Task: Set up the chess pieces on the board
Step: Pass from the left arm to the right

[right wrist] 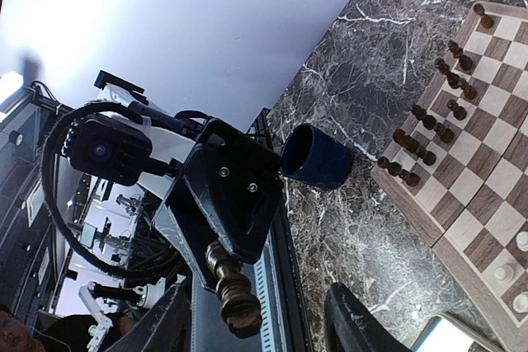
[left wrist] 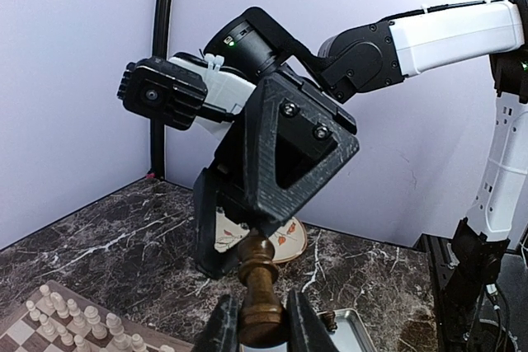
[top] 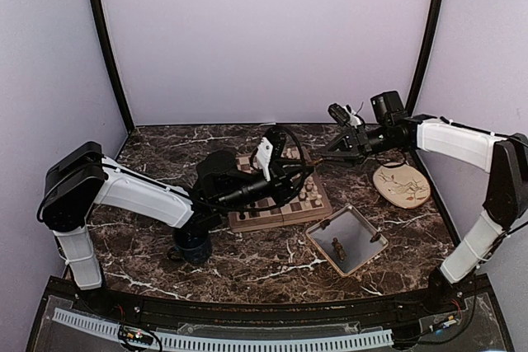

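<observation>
My left gripper (left wrist: 262, 301) is shut on the base of a dark brown chess piece (left wrist: 261, 286), held in the air over the board (top: 272, 222). My right gripper (right wrist: 260, 296) faces it tip to tip and is about half open, its fingers (right wrist: 161, 327) on either side of the piece (right wrist: 235, 298) without touching it. From above, the left gripper (top: 287, 156) and the right gripper (top: 328, 149) meet over the board's far right corner. Dark pieces (right wrist: 437, 133) line one side of the board (right wrist: 487, 204); white pieces (top: 309, 191) stand on the other.
A grey tray (top: 327, 220) at the front right holds a dark piece (top: 337, 246). A round beige plate (top: 402, 185) lies at the far right. A dark blue cup (top: 191, 246) stands left of the board, under the left arm.
</observation>
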Motion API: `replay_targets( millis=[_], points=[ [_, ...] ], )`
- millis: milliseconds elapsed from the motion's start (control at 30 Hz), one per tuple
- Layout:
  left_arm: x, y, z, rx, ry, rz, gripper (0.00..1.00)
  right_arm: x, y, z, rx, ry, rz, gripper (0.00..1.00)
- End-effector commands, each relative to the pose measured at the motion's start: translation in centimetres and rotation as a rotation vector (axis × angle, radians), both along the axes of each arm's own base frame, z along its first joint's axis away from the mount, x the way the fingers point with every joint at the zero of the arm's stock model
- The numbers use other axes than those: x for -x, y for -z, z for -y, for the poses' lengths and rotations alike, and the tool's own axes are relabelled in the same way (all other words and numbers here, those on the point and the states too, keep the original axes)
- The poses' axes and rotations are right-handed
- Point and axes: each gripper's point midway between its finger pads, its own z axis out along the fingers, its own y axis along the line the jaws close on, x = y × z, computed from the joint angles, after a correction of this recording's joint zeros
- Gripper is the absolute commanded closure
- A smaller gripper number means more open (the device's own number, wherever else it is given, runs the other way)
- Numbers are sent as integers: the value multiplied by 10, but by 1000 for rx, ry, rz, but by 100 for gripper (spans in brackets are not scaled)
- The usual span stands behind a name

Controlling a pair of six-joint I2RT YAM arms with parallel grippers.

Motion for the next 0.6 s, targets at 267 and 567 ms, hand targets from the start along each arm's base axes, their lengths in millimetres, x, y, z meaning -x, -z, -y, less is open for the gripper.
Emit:
replay_targets(
  millis=[267,567],
  points=[
    [-3,-18,2,34,-21,45,89,16,-11,-20,-80,-112,-31,59],
    [-7,-14,3,26,-41,37,89,17,-16,-21,-111,-128,-3,72]
  ],
)
